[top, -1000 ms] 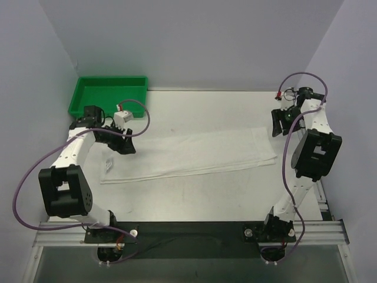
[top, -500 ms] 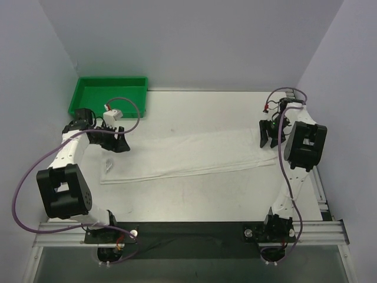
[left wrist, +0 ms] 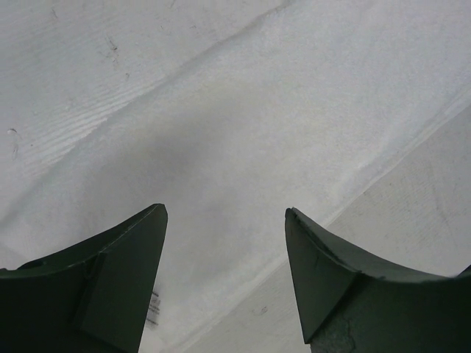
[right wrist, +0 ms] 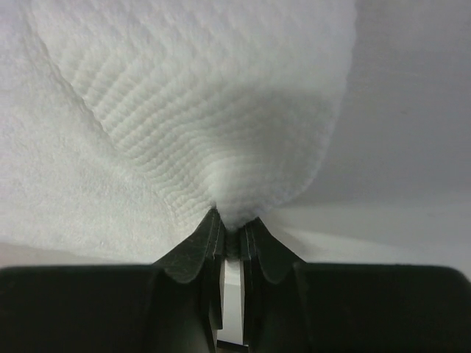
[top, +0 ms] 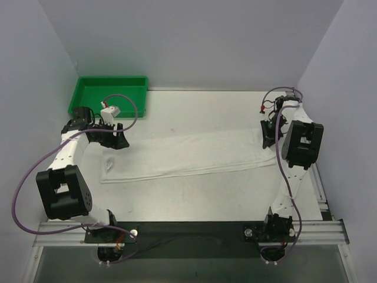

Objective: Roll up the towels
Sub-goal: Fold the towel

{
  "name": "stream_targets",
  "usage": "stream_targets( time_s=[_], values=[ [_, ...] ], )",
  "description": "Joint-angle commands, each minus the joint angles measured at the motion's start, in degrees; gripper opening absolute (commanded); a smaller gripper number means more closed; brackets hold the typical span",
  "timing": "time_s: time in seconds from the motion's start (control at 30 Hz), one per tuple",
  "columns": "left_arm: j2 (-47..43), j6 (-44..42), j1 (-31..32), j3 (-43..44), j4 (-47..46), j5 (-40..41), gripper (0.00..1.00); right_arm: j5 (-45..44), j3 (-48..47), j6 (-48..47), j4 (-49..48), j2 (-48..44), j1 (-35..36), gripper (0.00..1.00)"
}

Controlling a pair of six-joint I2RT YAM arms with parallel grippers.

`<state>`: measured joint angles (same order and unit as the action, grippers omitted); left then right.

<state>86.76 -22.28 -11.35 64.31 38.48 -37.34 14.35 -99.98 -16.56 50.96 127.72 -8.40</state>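
A white towel [top: 188,154], folded into a long strip, lies across the table from left to right. My left gripper [top: 118,142] hovers over its far left corner, jaws open and empty; in the left wrist view the towel [left wrist: 243,125] fills the space under the two dark fingers [left wrist: 118,279], with its near edge running diagonally. My right gripper [top: 268,139] is at the towel's right end, shut on the towel's edge; in the right wrist view the cloth [right wrist: 199,110] bunches into the closed fingertips [right wrist: 234,234].
A green plastic tray [top: 109,94] stands at the far left corner, just behind my left arm. Grey walls enclose the table on three sides. A small printed label [top: 108,167] shows at the towel's left end.
My right arm has swung in from the right and down onto the towel's right end, and the gripper has closed on the cloth. My left gripper has drawn back slightly toward the far left corner.
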Motion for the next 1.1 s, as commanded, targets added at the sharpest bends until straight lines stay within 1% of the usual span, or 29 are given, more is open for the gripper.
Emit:
stream_targets(
  time_s=[0.0,0.1,0.13,0.23,0.37,0.43,0.53,0.57,0.6,0.63,0.7,0.77,0.9,1.07],
  values=[
    [-2.65,1.63,-0.42,-0.15,-2.53,0.08,0.76,-3.36,-3.98,-1.98,3.79,-1.07,-5.03,0.0],
    [-2.65,2.24,-0.34,-2.08,-2.97,-0.01,0.74,-3.8,-8.11,-4.01,5.11,-3.17,-7.68,0.0],
    [-2.48,2.85,-0.42,-3.04,-3.15,-0.18,0.73,-3.72,-10.04,-4.88,5.64,-4.22,-7.94,0.0],
    [-1.07,4.52,-0.07,-4.1,-3.15,-0.45,0.7,-1.87,-10.85,-5.68,6.78,-7.13,-7.16,0.0],
    [1.39,6.46,0.8,-4.98,-3.67,-0.98,0.68,1.9,-7.96,-4.89,7.57,-11.43,-2.86,0.0],
    [2.96,7.25,2.03,-5.34,-4.02,-1.07,0.67,4.37,-6.37,-4.01,7.58,-13.63,1.01,0.0],
    [5.07,8.65,2.83,-5.87,-5.25,-0.02,0.64,8.67,-4.78,-0.86,7.31,-15.13,6.19,0.0],
    [5.61,9.01,2.83,-5.95,-5.52,0.25,0.61,9.81,-5.04,0.98,7.4,-15.05,7.42,0.0],
    [6.39,9.19,2.83,-5.78,-5.61,0.6,0.6,10.86,-5.22,1.96,7.31,-14.7,8.05,0.0],
    [7.62,9.45,2.83,-5.78,-5.78,1.21,0.58,13.05,-5.48,3.01,7.14,-14.43,11.36,0.0],
    [9.03,9.8,2.83,-5.34,-5.96,1.66,0.54,15.35,-6.44,6.25,6.52,-12.86,13.93,0.0],
    [10.79,10.33,2.74,-4.81,-5.96,1.13,0.53,17.2,-7.33,8.55,5.82,-11.36,17.79,0.0],
    [11.94,10.33,2.83,-4.72,-6.05,0.87,0.53,16.07,-9.26,14.08,3.63,-6.53,23.51,0.0],
    [11.41,9.54,2.74,-5.6,-5.96,1.13,0.53,15.71,-10.58,19.36,0.81,-4.15,29.22,0.0]
  ],
)
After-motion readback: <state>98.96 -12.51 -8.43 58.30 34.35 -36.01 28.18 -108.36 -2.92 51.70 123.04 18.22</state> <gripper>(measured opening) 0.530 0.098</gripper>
